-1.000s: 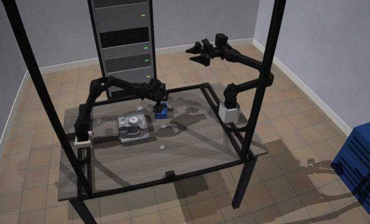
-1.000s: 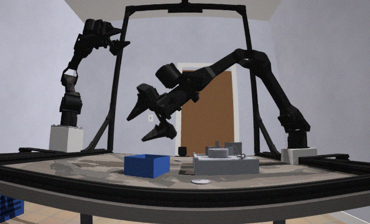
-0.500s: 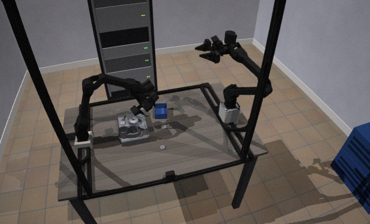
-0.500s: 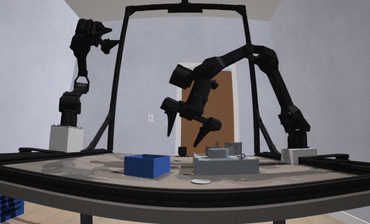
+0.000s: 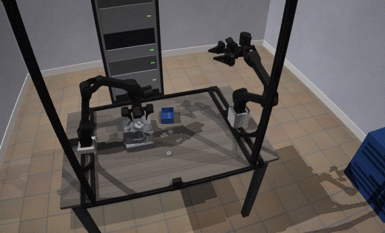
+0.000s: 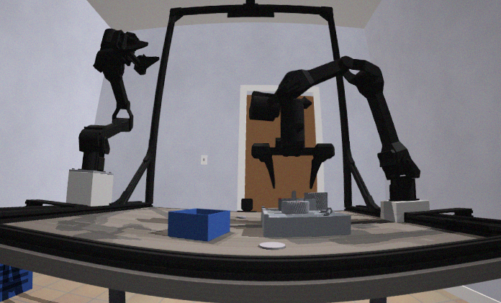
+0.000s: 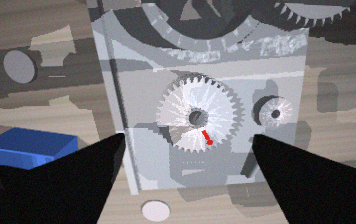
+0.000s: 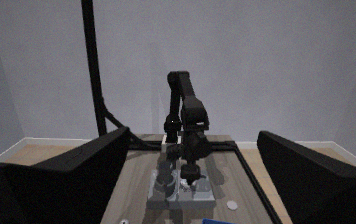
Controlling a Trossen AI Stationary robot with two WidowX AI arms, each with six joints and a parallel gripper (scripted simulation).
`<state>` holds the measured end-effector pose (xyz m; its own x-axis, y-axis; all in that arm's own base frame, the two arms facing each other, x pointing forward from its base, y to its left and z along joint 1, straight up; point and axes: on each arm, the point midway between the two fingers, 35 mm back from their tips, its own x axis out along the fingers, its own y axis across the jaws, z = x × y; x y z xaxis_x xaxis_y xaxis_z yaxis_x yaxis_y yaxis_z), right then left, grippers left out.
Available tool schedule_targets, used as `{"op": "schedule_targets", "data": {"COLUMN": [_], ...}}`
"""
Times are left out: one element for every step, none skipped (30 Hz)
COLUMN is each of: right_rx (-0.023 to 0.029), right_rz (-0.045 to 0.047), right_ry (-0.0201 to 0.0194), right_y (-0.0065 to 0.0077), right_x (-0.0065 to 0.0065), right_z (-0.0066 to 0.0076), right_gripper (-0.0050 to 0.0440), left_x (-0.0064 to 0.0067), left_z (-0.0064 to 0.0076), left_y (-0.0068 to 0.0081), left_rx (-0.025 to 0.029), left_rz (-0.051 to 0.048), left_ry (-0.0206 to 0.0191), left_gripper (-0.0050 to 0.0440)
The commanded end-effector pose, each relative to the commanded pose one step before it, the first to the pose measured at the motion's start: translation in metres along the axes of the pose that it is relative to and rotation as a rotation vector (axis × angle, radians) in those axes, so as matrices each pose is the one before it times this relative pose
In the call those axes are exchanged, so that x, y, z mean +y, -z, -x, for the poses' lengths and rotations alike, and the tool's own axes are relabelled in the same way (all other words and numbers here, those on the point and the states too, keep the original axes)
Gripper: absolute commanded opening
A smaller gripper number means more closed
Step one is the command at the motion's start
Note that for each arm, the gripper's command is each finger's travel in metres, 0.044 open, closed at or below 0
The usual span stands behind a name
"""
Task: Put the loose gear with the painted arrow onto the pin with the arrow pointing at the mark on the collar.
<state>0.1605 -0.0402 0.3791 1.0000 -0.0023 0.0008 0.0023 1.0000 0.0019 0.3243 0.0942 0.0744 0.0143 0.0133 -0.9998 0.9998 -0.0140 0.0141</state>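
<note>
The gear with the red painted arrow (image 7: 200,119) lies flat on the grey fixture plate (image 7: 205,110); its arrow points toward the lower right of the left wrist view. It shows as a small gear with a red spot in the top view (image 5: 138,123). I cannot make out a mark on the collar. My left gripper (image 7: 189,140) (image 6: 292,181) is open and empty, pointing straight down a little above this gear, not touching it. My right gripper (image 5: 213,53) (image 6: 152,51) is open and empty, raised high and far from the table.
A small gear (image 7: 275,112) sits beside the arrow gear, and larger dark gears (image 7: 220,25) lie further along the plate. A blue bin (image 5: 167,114) stands next to the fixture. A white disc (image 5: 168,153) and a grey disc (image 5: 170,131) lie loose on the table.
</note>
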Motion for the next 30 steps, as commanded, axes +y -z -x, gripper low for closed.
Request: {"op": "schedule_targets", "data": {"right_rx": [-0.00053,0.00000,0.00000,0.00000,0.00000,0.00000,0.00000,0.00000,0.00000,0.00000,0.00000,0.00000,0.00000,0.00000,0.00000,0.00000,0.00000,0.00000,0.00000,0.00000,0.00000,0.00000,0.00000,0.00000,0.00000,0.00000,0.00000,0.00000,0.00000,0.00000], "right_rz": [0.00120,-0.00001,0.00000,0.00000,0.00000,0.00000,0.00000,0.00000,0.00000,0.00000,0.00000,0.00000,0.00000,0.00000,0.00000,0.00000,0.00000,0.00000,0.00000,0.00000,0.00000,0.00000,0.00000,0.00000,0.00000,0.00000,0.00000,0.00000,0.00000,0.00000], "right_ry": [-0.00216,0.00000,0.00000,0.00000,0.00000,0.00000,0.00000,0.00000,0.00000,0.00000,0.00000,0.00000,0.00000,0.00000,0.00000,0.00000,0.00000,0.00000,0.00000,0.00000,0.00000,0.00000,0.00000,0.00000,0.00000,0.00000,0.00000,0.00000,0.00000,0.00000], "right_y": [-0.00106,0.00000,0.00000,0.00000,0.00000,0.00000,0.00000,0.00000,0.00000,0.00000,0.00000,0.00000,0.00000,0.00000,0.00000,0.00000,0.00000,0.00000,0.00000,0.00000,0.00000,0.00000,0.00000,0.00000,0.00000,0.00000,0.00000,0.00000,0.00000,0.00000], "right_x": [0.00252,0.00003,0.00000,0.00000,0.00000,0.00000,0.00000,0.00000,0.00000,0.00000,0.00000,0.00000,0.00000,0.00000,0.00000,0.00000,0.00000,0.00000,0.00000,0.00000,0.00000,0.00000,0.00000,0.00000,0.00000,0.00000,0.00000,0.00000,0.00000,0.00000], "right_z": [0.00119,0.00002,0.00000,0.00000,0.00000,0.00000,0.00000,0.00000,0.00000,0.00000,0.00000,0.00000,0.00000,0.00000,0.00000,0.00000,0.00000,0.00000,0.00000,0.00000,0.00000,0.00000,0.00000,0.00000,0.00000,0.00000,0.00000,0.00000,0.00000,0.00000], "right_gripper": [0.0400,0.0400,0.0400,0.0400,0.0400,0.0400,0.0400,0.0400,0.0400,0.0400,0.0400,0.0400,0.0400,0.0400,0.0400,0.0400,0.0400,0.0400,0.0400,0.0400,0.0400,0.0400,0.0400,0.0400,0.0400,0.0400,0.0400,0.0400,0.0400,0.0400], "left_x": [-0.00612,-0.00009,-0.00001,0.00003,0.00006,0.00001,-0.00004,-0.00002,0.00000,0.00000,0.00001,0.00004,0.00007,0.00007,0.00006,0.00005,0.00000,0.00000,0.00004,0.00003,0.00002,0.00001,0.00001,0.00000,-0.00001,-0.00002,-0.00003,-0.00004,-0.00005,-0.00006], "left_z": [0.00237,0.00002,0.00000,-0.00119,-0.00356,-0.00532,-0.00353,-0.00118,0.00000,0.00000,-0.00028,-0.00083,-0.00139,-0.00166,-0.00166,-0.00166,0.00000,0.00000,-0.00166,-0.00166,-0.00166,-0.00166,-0.00166,-0.00166,-0.00166,-0.00166,-0.00166,-0.00166,-0.00166,-0.00166], "left_y": [-0.00260,-0.00004,0.00000,0.00001,0.00003,0.00003,0.00000,0.00000,0.00000,0.00000,0.00000,0.00001,0.00002,0.00002,0.00002,0.00002,0.00000,0.00000,0.00001,0.00001,0.00001,0.00000,0.00000,0.00000,0.00000,-0.00001,-0.00001,-0.00001,-0.00002,-0.00002], "left_rx": [-0.01232,-0.00015,-0.00002,-0.00009,-0.00028,-0.00043,-0.00028,-0.00009,0.00000,0.00000,0.00000,0.00000,0.00000,0.00000,0.00000,0.00000,0.00000,0.00000,0.00000,0.00000,0.00000,0.00000,0.00000,0.00000,0.00000,0.00000,0.00000,0.00000,0.00000,0.00000], "left_rz": [-0.02140,-0.00040,-0.00004,0.00016,0.00048,0.00073,0.00048,0.00016,0.00000,0.00000,0.00000,0.00000,0.00000,0.00000,0.00000,0.00000,0.00000,0.00000,0.00000,0.00000,0.00000,0.00000,0.00000,0.00000,0.00000,0.00000,0.00000,0.00000,0.00000,0.00000], "left_ry": [0.01211,0.00029,0.00003,0.00012,0.00037,0.00055,0.00037,0.00012,0.00000,0.00000,0.00000,0.00000,0.00000,0.00000,0.00000,0.00000,0.00000,0.00000,0.00000,0.00000,0.00000,0.00000,0.00000,0.00000,0.00000,0.00000,0.00000,0.00000,0.00000,0.00000], "left_gripper": [0.0400,0.0400,0.0400,0.0400,0.0400,0.0400,0.0400,0.0400,0.0400,0.0400,0.0400,0.0400,0.0400,0.0400,0.0400,0.0400,0.0400,0.0400,0.0400,0.0400,0.0400,0.0400,0.0400,0.0400,0.0400,0.0400,0.0400,0.0400,0.0400,0.0400]}}
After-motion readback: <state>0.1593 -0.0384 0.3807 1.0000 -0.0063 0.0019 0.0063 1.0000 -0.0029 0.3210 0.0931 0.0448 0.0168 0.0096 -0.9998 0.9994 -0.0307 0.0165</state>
